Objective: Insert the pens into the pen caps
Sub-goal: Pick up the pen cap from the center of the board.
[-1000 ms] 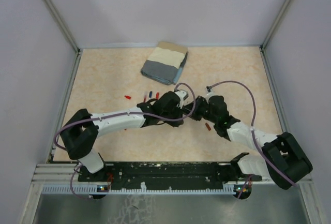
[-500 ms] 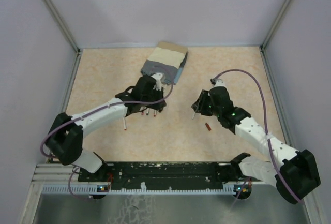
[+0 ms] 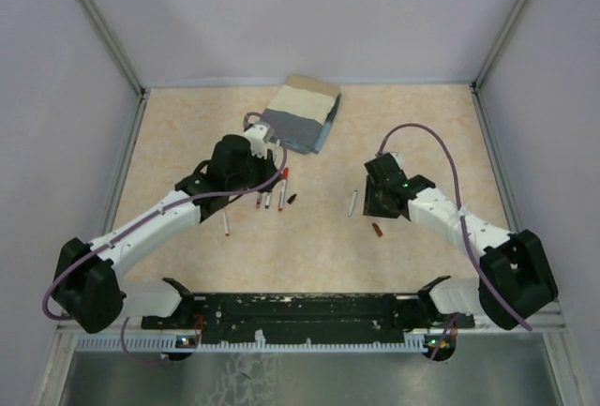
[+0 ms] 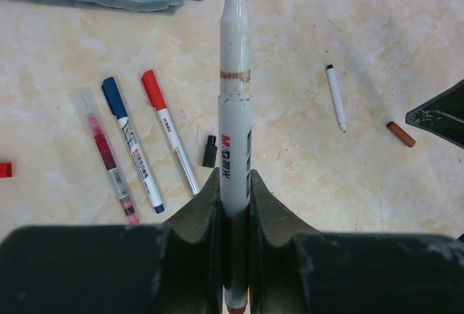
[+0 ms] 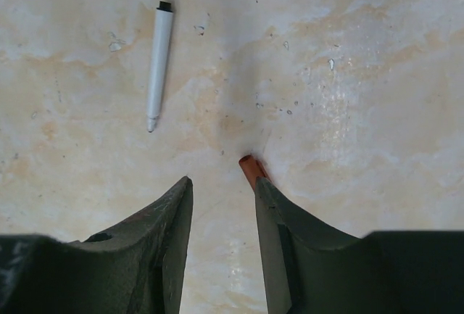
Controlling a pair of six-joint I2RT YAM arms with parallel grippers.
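Beige tabletop [image 3: 187, 125]: arms now pulled apart; left gripper [image 4: 233, 178] clamps white marker pen [image 4: 235, 104], right gripper [image 5: 221, 194] gapes at brown-red plastic cap [image 5: 249, 167], pen uncapped.

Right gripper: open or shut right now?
Open. The right gripper has its fingers spread, with the brown-red cap beside one finger, not gripped.

Left gripper [image 3: 255, 148] sits on the near side of the folded cloth [image 3: 300, 113]. I think it's got a pen pinched, but honestly can't tell from above. Three pens [image 3: 270, 195] lie side by side just to its right, with a black cap [image 3: 292, 199] beside them and a stray pen [image 3: 225, 223] a bit nearer. Right gripper [image 3: 376, 211] hangs right by a brown-red cap [image 3: 376, 230], with a lone pen [image 3: 352, 203] just left of it.
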